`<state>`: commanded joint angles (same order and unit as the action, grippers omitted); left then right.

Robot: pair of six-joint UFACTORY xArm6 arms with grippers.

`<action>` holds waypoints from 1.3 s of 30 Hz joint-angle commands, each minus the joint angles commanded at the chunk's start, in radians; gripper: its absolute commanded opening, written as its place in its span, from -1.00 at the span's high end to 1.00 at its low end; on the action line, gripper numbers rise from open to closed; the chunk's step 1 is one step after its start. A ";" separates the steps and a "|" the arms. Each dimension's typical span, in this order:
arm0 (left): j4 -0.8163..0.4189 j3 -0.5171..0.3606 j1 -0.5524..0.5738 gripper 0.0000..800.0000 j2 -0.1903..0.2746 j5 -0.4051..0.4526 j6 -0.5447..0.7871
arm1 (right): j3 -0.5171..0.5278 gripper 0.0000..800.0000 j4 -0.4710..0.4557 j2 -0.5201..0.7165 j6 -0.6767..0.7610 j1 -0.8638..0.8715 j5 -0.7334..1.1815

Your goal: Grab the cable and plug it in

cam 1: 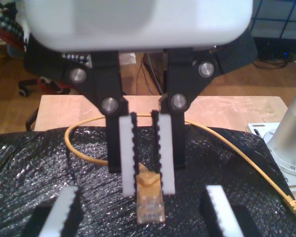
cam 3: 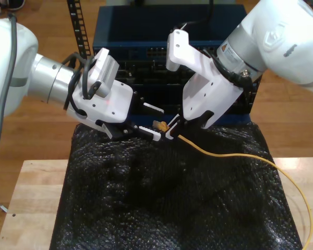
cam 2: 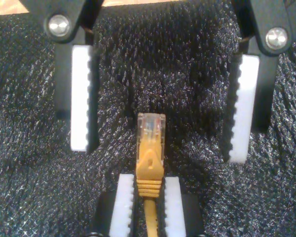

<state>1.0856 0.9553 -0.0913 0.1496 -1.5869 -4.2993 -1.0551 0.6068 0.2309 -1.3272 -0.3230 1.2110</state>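
Plug held out between two grippers, with a slip possible.
My second gripper [cam 2: 148, 186] is clamped on the cable [cam 3: 235, 156] just behind its plug [cam 2: 151, 127], above the black mat [cam 3: 146, 203]. My first gripper [cam 2: 158, 150] faces it, jaws wide apart around the plug. If they close off-centre, the plug could twist or pop loose; the trailing slack might tug too.

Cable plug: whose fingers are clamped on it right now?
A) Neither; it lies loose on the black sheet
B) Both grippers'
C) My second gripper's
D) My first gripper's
C: in the second wrist view, my second gripper has its fingers closed on the orange boot of the cable, just behind the clear plug. My first gripper faces it with fingers spread wide on either side, not touching.
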 joint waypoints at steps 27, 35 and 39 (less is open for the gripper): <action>0.005 0.000 -0.012 0.08 -0.011 0.000 -0.003 | 0.000 0.96 0.000 -0.002 0.000 -0.002 -0.002; 0.005 0.002 -0.014 0.16 -0.011 -0.002 -0.003 | 0.000 0.95 0.000 -0.002 0.002 -0.002 -0.002; 0.006 0.002 -0.018 0.17 -0.011 -0.003 -0.003 | 0.000 0.95 0.000 -0.002 0.002 -0.002 -0.002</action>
<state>1.0917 0.9569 -0.1097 0.1389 -1.5900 -4.3023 -1.0551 0.6068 0.2294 -1.3257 -0.3245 1.2095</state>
